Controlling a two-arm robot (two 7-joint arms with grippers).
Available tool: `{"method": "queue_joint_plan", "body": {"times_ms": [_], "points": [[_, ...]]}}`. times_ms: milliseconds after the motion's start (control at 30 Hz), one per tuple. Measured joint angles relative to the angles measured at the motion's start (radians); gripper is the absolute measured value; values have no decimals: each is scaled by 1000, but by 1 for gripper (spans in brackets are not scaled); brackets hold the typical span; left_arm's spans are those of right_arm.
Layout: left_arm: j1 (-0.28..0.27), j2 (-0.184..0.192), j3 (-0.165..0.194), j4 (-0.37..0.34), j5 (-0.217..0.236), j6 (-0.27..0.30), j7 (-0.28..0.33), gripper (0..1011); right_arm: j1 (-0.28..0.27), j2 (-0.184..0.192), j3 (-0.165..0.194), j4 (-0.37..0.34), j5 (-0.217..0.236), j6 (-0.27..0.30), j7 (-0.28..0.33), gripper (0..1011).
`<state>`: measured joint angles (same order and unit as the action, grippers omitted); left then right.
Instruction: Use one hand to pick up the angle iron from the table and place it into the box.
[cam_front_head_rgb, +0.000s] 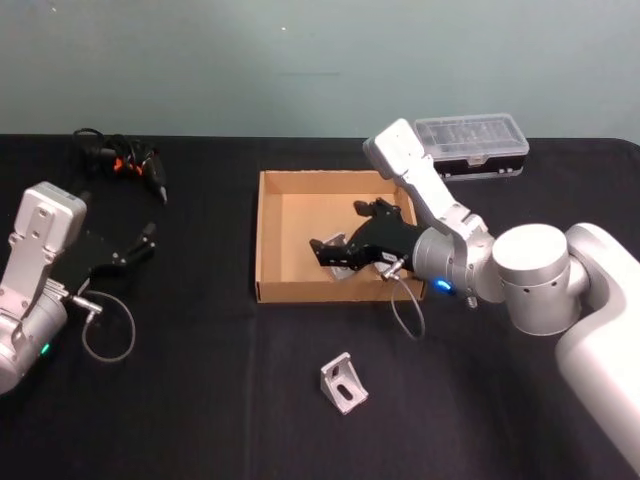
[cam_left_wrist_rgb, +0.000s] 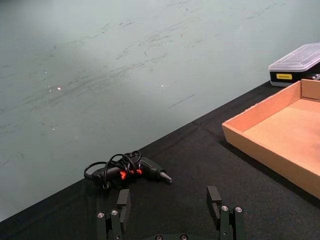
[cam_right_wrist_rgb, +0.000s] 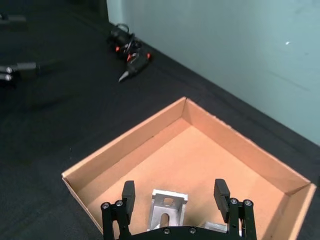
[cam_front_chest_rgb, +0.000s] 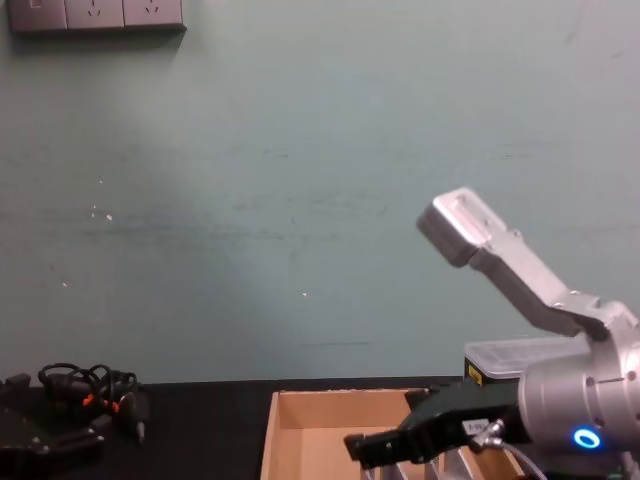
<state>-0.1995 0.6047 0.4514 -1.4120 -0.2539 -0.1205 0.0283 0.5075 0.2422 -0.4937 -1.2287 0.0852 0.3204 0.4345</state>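
Note:
A silver angle iron (cam_front_head_rgb: 343, 382) stands on the black table (cam_front_head_rgb: 200, 400) in front of the box (cam_front_head_rgb: 262, 235). Another angle iron (cam_right_wrist_rgb: 168, 215) lies on the floor of the box (cam_right_wrist_rgb: 125, 145), straight under my right gripper (cam_right_wrist_rgb: 175, 192). That gripper (cam_front_head_rgb: 335, 228) hovers over the middle of the box, open, its fingers (cam_right_wrist_rgb: 128, 194) well apart from the iron on both sides. A further bit of silver metal (cam_right_wrist_rgb: 215, 227) shows beside it. In the chest view the right gripper (cam_front_chest_rgb: 390, 445) reaches over the box (cam_front_chest_rgb: 300, 430). My left gripper (cam_left_wrist_rgb: 169, 200) rests open at the table's left.
A black case with a clear lid (cam_front_head_rgb: 472, 145) sits behind the box at the right. A dark tool with orange marks and a coiled cable (cam_front_head_rgb: 125, 160) lies at the far left. A loose cable loop (cam_front_head_rgb: 110, 330) hangs by the left arm.

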Motion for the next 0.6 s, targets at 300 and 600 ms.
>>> {"method": "queue_joint_plan", "body": {"times_ms": [300,600], "points": [[0,0,0,0,0,0,0,1000,-84,47,41,-162,23,2,-22,1004],[0,0,0,0,0,0,0,1000,-229,153,80,-411,60,56,-9,1004]]}}
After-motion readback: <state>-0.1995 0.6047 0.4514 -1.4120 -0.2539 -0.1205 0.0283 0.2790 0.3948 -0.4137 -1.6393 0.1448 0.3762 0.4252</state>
